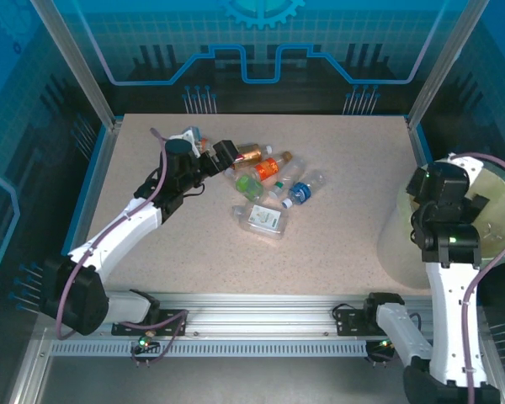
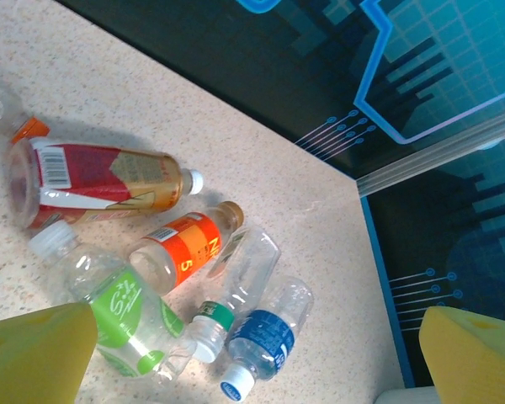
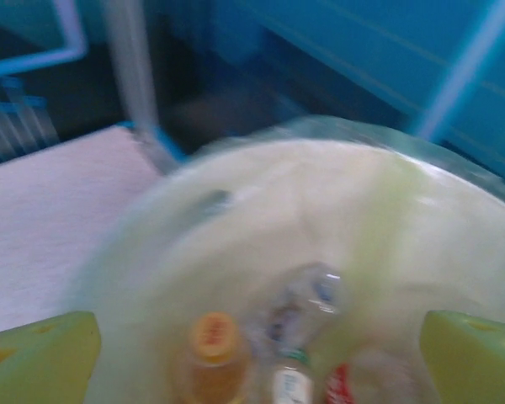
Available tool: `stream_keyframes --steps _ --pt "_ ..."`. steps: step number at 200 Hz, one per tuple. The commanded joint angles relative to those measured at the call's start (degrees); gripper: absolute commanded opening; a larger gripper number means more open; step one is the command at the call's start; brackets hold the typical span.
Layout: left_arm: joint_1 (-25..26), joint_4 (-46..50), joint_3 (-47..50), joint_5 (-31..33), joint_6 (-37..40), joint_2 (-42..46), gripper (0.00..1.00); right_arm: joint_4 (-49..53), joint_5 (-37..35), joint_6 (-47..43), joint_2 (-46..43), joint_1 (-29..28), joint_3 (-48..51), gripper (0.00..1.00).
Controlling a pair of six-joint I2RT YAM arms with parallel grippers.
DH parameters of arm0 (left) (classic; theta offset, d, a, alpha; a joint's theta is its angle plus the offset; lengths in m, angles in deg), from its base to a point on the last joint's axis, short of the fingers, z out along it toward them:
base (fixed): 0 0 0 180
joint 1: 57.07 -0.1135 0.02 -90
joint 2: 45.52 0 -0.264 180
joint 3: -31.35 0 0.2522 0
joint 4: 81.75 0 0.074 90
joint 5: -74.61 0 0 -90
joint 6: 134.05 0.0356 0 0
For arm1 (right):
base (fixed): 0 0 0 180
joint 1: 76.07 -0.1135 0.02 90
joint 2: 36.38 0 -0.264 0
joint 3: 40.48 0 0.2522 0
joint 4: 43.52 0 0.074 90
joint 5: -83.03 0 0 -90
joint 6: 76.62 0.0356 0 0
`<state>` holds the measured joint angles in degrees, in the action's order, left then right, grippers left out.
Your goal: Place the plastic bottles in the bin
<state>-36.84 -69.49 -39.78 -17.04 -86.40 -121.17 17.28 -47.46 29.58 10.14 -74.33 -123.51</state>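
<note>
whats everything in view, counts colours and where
table: one, speckled beige, under everything
bin: one, pale yellow-green liner, table's right side
red-label bottle: one, white cap, central cluster
orange-label bottle: one, brown cap, same cluster
green-label bottle: one, white cap, same cluster
green-band bottle: one, clear, same cluster
blue-label bottle: one, white cap, same cluster
flat bottle: one, clear, cluster's near side
orange-cap bottle: one, clear, cluster's left
bottles in bin: at least three, blurred, bin bottom
left gripper: one, yellow fingers, open by cluster
right gripper: one, yellow fingers, open above bin
</note>
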Motion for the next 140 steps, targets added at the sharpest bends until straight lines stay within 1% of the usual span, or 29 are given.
stream_keyframes --steps 1,14,32,66,79,92,106,122,140 --pt "-0.72 3.53 -0.07 1.36 -1.81 -0.72 0.99 -0.61 8.34 -1.74 0.11 -6.48 -3.01 1.0" --pt "-0.94 4.75 0.0 1.86 -2.53 -0.77 0.99 -1.88 11.48 -2.89 0.24 -10.56 -3.01 1.0" --pt "-1.24 5.91 0.36 2.47 -3.37 -0.85 0.99 -5.88 19.6 -5.8 0.15 -15.3 -1.27 1.0" --pt "-1.94 8.66 0.24 3.56 -5.13 -1.24 0.99 -13.28 35.03 -8.39 1.99 -20.85 3.47 1.0" --pt "-2.12 10.55 -0.05 4.75 -6.3 -1.62 0.99 -15.5 39.39 -9.44 3.52 -23.12 5.11 1.0" --pt "-2.29 12.62 -0.55 5.59 -7.22 -2.55 0.99 -16.69 41.68 -11.64 5.42 -25.9 6.09 1.0" --pt "-2.55 14.6 -1.27 4.37 -7.41 -4.03 0.99 -16.81 42.72 -15.31 7.71 -29.04 7.01 1.0" --pt "-2.65 15.57 -1.95 1.15 -6.72 -5.61 0.99 -16.72 43.57 -19.78 10.65 -32.15 8.28 1.0" --pt "-2.65 13.93 -1.67 -3.62 -6.1 -7.08 0.99 -18.49 45.16 -23.48 14.41 -34.96 10.46 1.0"
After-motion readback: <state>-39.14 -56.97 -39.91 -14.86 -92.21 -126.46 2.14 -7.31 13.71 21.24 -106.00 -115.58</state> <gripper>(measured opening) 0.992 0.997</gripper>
